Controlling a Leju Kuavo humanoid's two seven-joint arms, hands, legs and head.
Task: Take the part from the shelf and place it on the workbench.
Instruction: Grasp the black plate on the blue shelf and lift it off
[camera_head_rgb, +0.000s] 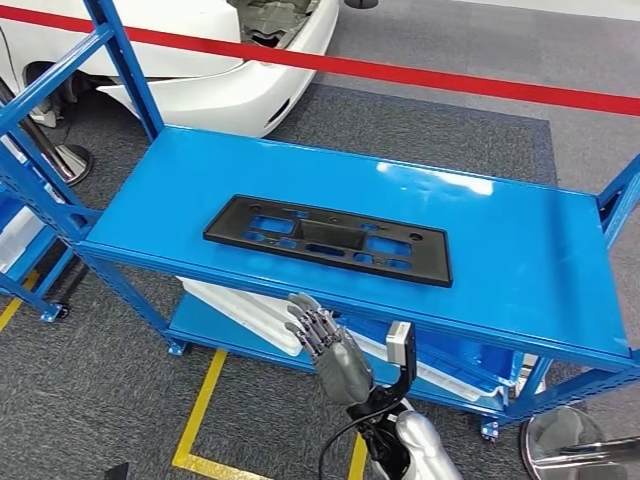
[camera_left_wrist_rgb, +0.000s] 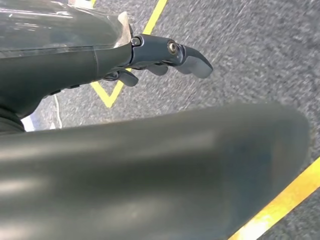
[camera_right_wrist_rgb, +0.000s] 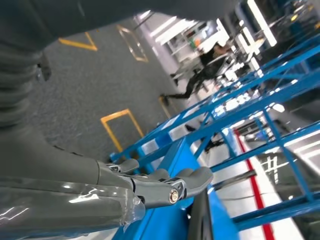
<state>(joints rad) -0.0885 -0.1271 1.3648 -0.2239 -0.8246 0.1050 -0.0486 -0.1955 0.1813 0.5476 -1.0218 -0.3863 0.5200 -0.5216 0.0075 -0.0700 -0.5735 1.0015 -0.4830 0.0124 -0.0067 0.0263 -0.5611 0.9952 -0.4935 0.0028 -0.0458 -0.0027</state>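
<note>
Head view: the black part (camera_head_rgb: 328, 238), a long flat plate with cut-outs, lies flat at the centre of the frame on the top level of the blue shelf (camera_head_rgb: 528, 270), untouched. Below it, at lower centre, the right hand (camera_head_rgb: 332, 350) is raised just in front of the shelf's front edge, its fingers (camera_head_rgb: 306, 322) spread a little and slightly curled, holding nothing. A red tape (camera_head_rgb: 453, 78) crosses the top of the frame, with a white car (camera_head_rgb: 226, 70) behind it.

Left wrist view: the left hand (camera_left_wrist_rgb: 151, 55) hangs over grey carpet with yellow lines, fingers (camera_left_wrist_rgb: 192, 61) stretched out and gripping nothing (a blurred grey bulk covers the lower half).

Right wrist view: the right hand's fingers lie extended and loosely apart, empty, beside the blue shelf frame.
</note>
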